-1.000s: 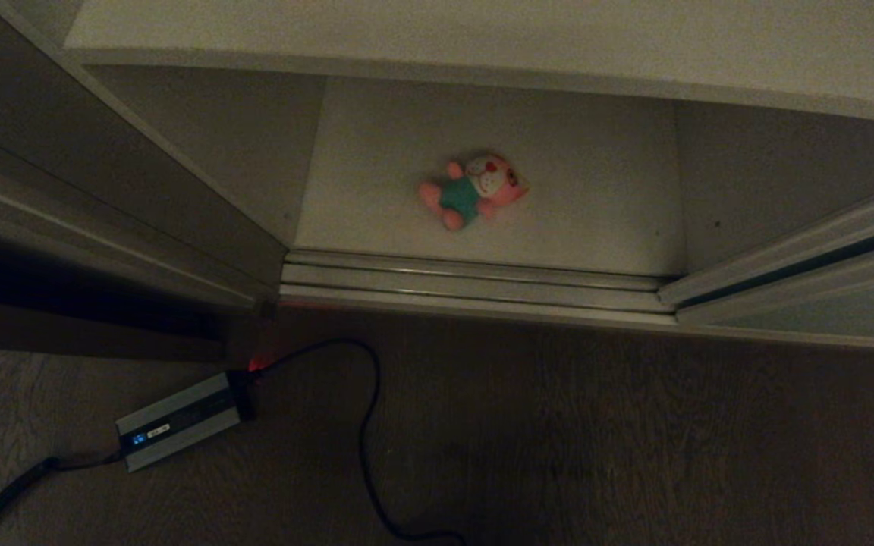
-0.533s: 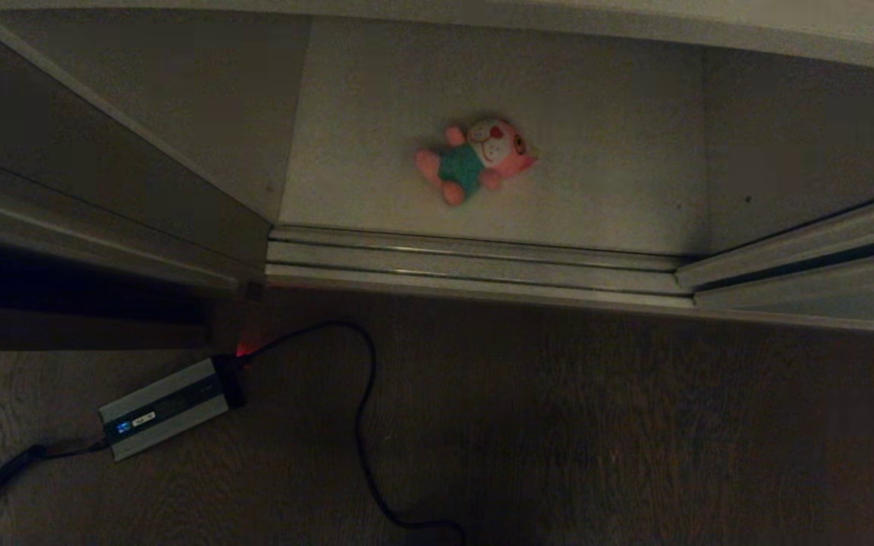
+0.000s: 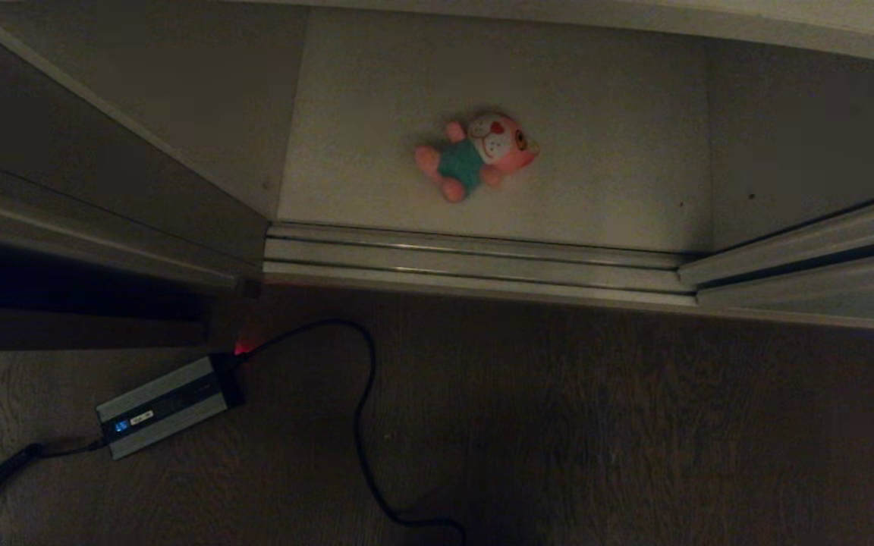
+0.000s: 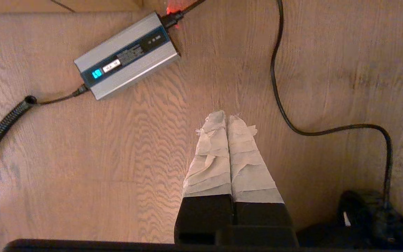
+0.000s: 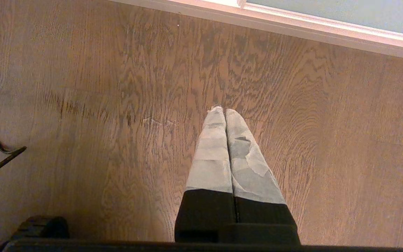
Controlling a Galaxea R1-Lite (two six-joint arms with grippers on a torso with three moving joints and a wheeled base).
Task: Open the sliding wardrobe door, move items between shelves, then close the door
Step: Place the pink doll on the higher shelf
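Note:
A pink plush toy [image 3: 475,155] in a teal outfit lies on its back on the lower white shelf [image 3: 604,167] of the open wardrobe. The front edge of a higher shelf [image 3: 786,26] shows along the top. The sliding wardrobe door [image 3: 839,299] stands pushed to the right, its pale frame beside the opening. Neither arm is in the head view. In the wrist views my left gripper [image 4: 226,117] and right gripper [image 5: 224,111] hang shut and empty over the wooden floor, their taped fingers pressed together.
A silver power adapter [image 3: 160,406] lies on the floor at the left, and its black cable [image 3: 361,425] loops across the boards in front of the wardrobe. Metal door tracks [image 3: 475,262] run along the threshold. A dark wooden casing [image 3: 73,326] stands at the left.
The whole head view has shifted: the toy and lower shelf sit higher in the picture and the upper shelf has almost left the top. The toy itself has not moved.

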